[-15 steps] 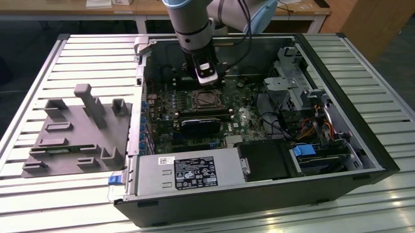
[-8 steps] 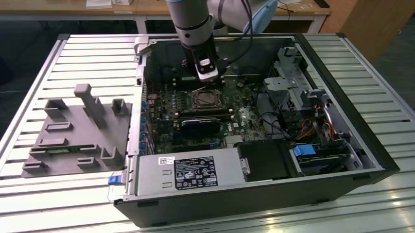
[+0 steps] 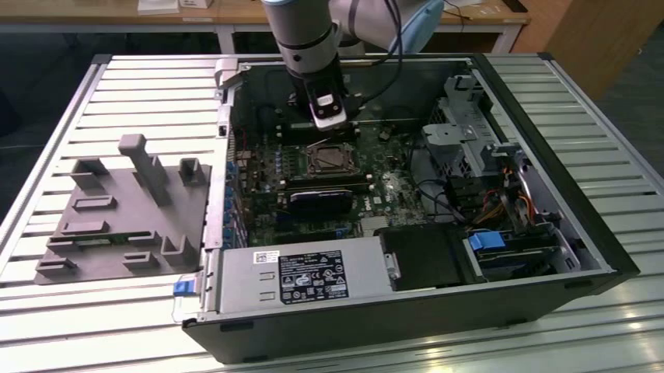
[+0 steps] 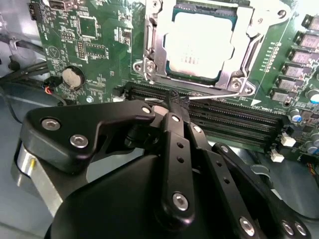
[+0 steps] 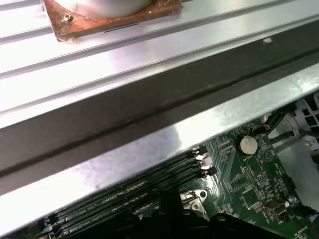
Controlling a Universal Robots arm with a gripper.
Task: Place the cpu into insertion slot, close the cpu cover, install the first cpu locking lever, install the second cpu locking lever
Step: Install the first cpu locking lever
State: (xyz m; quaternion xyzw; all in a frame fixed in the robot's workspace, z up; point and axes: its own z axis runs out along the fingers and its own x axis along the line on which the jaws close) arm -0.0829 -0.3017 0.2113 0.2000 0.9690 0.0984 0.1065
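Note:
In the second wrist view the cpu (image 4: 202, 42) lies in the insertion slot (image 4: 149, 69) with its silver top facing up. The silver cpu cover (image 4: 234, 69) is folded down around it. A thin metal locking lever (image 4: 214, 95) runs along the socket's edge nearest my gripper (image 4: 174, 102). The black fingers are shut and their tips touch that lever's free end. A second lever (image 4: 146, 45) lies along another side of the socket. In the exterior view my gripper (image 3: 328, 120) hangs inside the open case, just behind the insertion slot (image 3: 330, 158).
Long black memory slots (image 4: 234, 122) lie between my gripper and the socket, near a coin battery (image 4: 73, 77). A black card (image 3: 323, 196), the power supply (image 3: 301, 280) and drive cage (image 3: 456, 124) crowd the case. A grey fixture (image 3: 124, 210) sits on the slatted table. A copper-coloured plate (image 5: 99, 15) rests outside the case.

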